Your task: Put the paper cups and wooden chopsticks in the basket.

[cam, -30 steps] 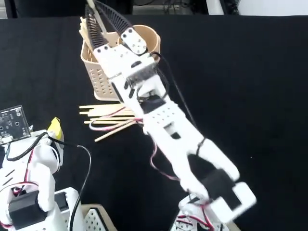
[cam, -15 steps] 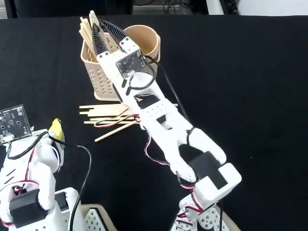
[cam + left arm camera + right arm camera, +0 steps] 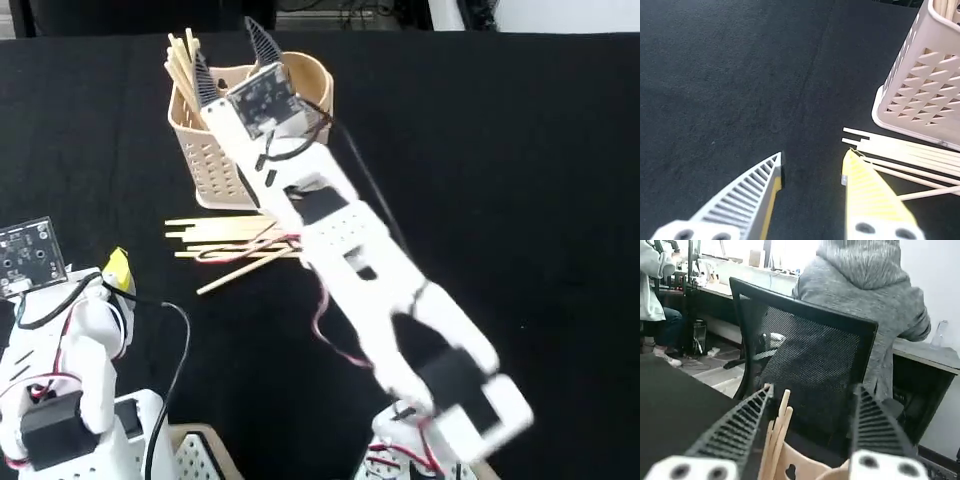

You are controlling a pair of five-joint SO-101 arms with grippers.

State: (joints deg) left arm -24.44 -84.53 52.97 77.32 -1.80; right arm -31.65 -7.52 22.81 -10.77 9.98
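Note:
A beige basket [image 3: 205,160] stands at the back of the black table, with a brown paper cup [image 3: 312,78] inside it. Several wooden chopsticks [image 3: 183,62] stand upright in its far left corner. My right gripper [image 3: 233,60] hangs open just above the basket, nothing between its fingers. Its wrist view looks out across the room, with the upright chopsticks [image 3: 780,422] and the basket rim [image 3: 792,462] at the bottom edge. More chopsticks [image 3: 225,240] lie in a loose pile in front of the basket. My left gripper [image 3: 812,167] is open, well above the cloth, beside the ends of the lying chopsticks [image 3: 900,155] and the basket [image 3: 920,85].
Black cloth covers the whole table [image 3: 500,180], with wide free room to the right of the basket. The right arm [image 3: 350,260] stretches diagonally over the lying chopsticks. The left arm's base [image 3: 60,400] sits at the near left corner.
My right gripper held chopsticks above the basket, lowered them into it, then opened and let them go. The left arm has not moved.

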